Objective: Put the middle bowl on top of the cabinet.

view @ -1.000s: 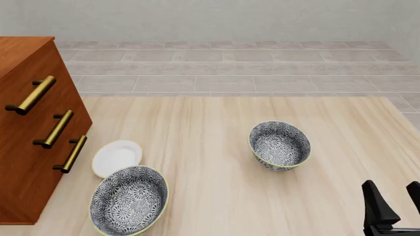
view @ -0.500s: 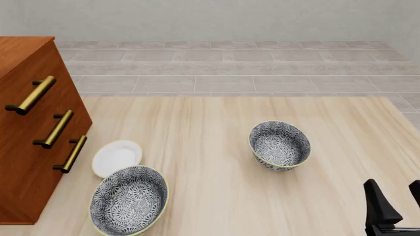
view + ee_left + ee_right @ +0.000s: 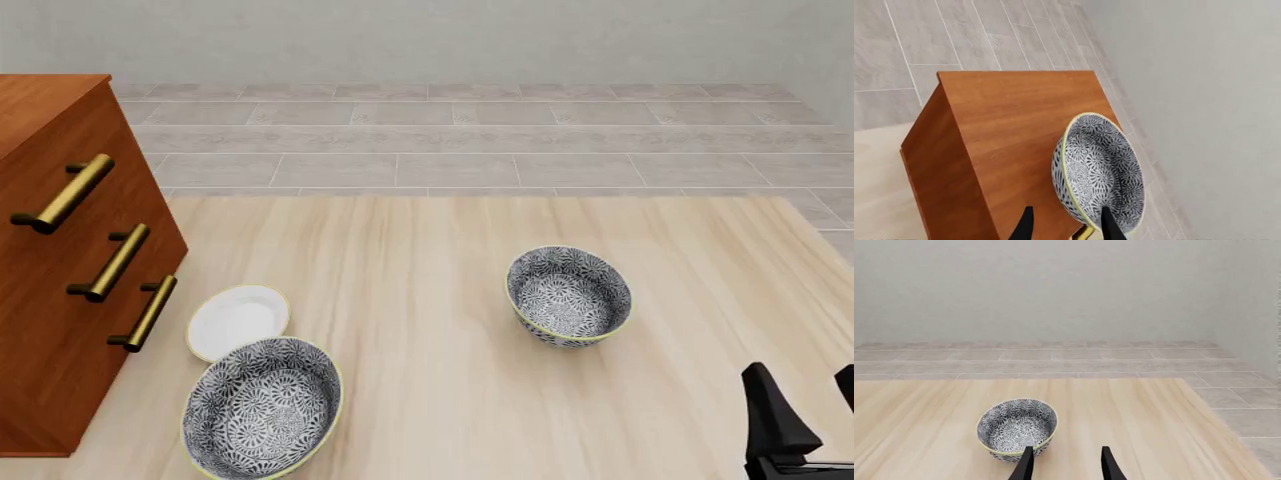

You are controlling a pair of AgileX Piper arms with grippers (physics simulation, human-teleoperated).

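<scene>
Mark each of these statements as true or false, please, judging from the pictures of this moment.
1. Two patterned bowls stand on the table. True: a near bowl and a far bowl.
2. The white plate lies inside a bowl. False: it lies on the table, between the cabinet and the near bowl.
3. The right pincer holds a bowl. False: it is open and empty, with the far bowl ahead of it.
4. A third bowl is on the cabinet. True: it sits on the top, at the open left pincer.

Simulated room: tiled floor (image 3: 467, 140), plain wall (image 3: 441, 40)
</scene>
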